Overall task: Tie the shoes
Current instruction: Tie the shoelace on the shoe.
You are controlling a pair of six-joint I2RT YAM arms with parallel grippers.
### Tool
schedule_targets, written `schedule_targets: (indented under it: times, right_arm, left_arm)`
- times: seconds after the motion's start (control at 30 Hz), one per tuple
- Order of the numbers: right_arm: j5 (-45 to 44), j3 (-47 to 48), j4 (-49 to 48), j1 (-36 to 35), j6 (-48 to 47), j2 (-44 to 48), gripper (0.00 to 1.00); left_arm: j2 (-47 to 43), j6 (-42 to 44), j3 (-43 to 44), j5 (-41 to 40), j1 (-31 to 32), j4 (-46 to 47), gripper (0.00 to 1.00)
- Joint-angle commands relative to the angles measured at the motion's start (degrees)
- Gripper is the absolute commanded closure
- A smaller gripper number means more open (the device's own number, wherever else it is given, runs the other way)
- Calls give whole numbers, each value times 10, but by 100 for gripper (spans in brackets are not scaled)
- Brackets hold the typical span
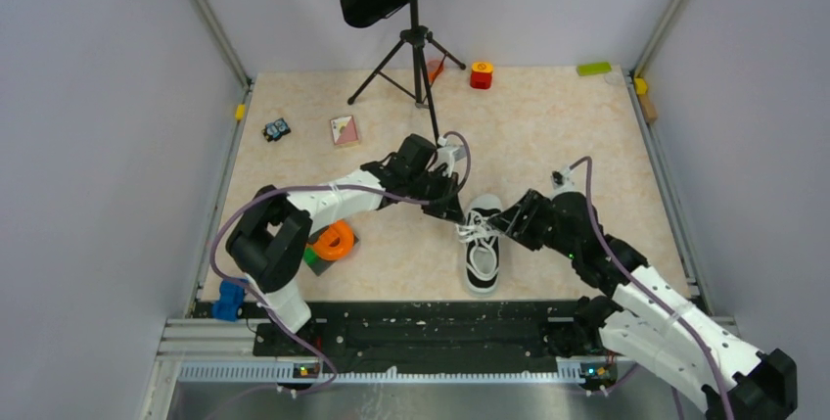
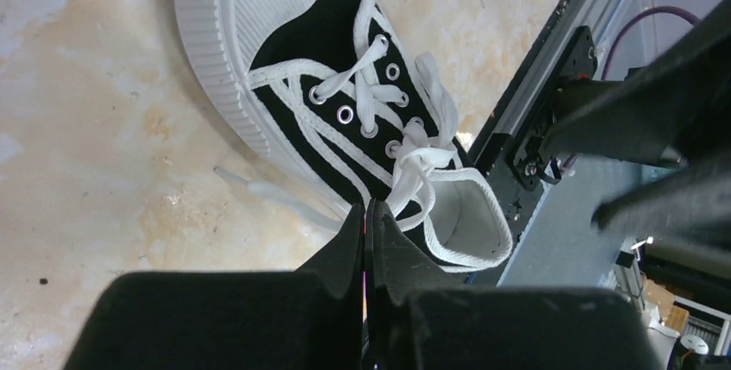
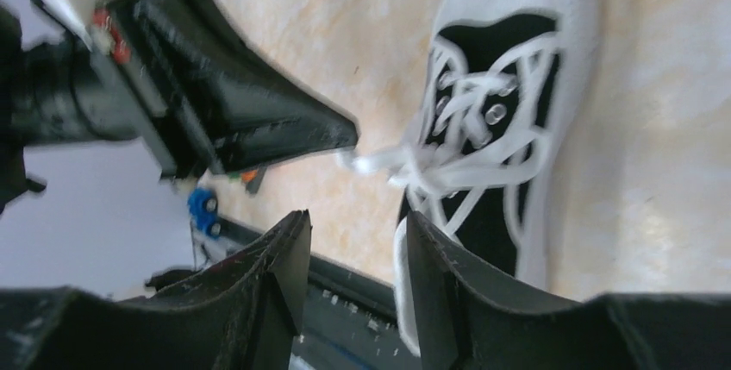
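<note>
Lying lengthwise on the surface [image 1: 558, 136], the sneaker [image 1: 482, 263] points its white toe cap away from the arm bases and its heel toward the near edge. Its long axis therefore runs between the two arms. The left gripper [image 1: 457, 212] sits just off the shoe's left side with its fingers pressed together. In the right wrist view a white strand of the laces [image 3: 379, 161] stretches from its tip back to the crossing over the tongue, so it appears clamped on that strand. The right gripper [image 3: 355, 219] hovers just off the right side with its fingers apart and nothing between them. The stretched strand lies just beyond its gap, across the shoe toward the left arm. I judge the right arm the nearer one for reaching the bunched laces at the eyelets (the left is busy holding tension). A loose lace end [image 2: 259, 191] hangs from the left gripper's fingertips left of the shoe. The pinch point is hidden behind the left fingers in the left wrist view. The right wrist view is blurred, so I cannot tell whether the bunch is a knot or only a crossing.
</note>
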State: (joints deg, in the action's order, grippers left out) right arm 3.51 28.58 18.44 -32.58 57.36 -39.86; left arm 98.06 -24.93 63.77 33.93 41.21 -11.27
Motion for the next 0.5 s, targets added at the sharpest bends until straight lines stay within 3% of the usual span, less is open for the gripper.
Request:
schedule_targets:
  times: [0.0, 0.13, 0.47]
  right_arm:
    - [-65, -5, -48, -96, 78, -9, 54]
    - [-99, -30, -111, -145, 133, -49, 55]
    - [-130, -77, -163, -147, 203, -89, 55]
  left_arm:
    - [17, 30, 34, 44, -3, -17, 100]
    - [27, 41, 49, 56, -6, -42, 100]
    - [26, 43, 43, 66, -10, -45, 100]
